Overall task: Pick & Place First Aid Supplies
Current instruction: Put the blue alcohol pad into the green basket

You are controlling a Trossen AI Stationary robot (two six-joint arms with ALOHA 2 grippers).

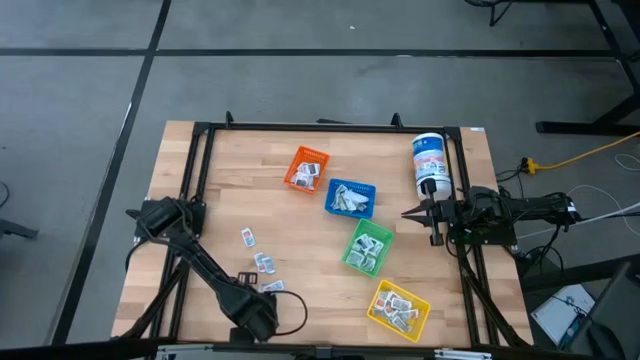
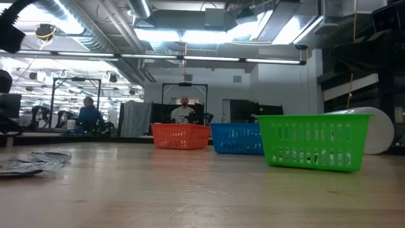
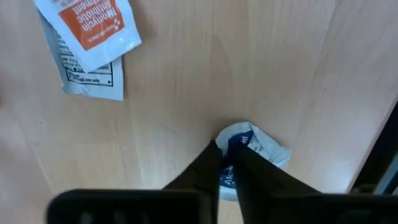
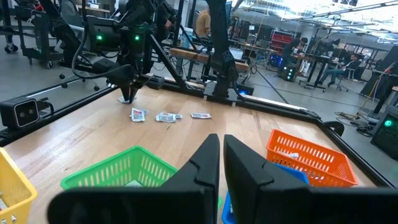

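Your left claw (image 3: 227,163) is clamped on a crumpled white-and-blue packet (image 3: 261,144) at the table's (image 1: 300,240) near left, while your right claw (image 1: 412,212), fingers together, waits far right.

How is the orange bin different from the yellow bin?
The orange bin sits near the table's far edge, while the yellow bin sits at the near edge. The orange bin holds only a few small white packets; the yellow bin looks fuller with them. Both are small plastic bins set at a slant on the wooden table.
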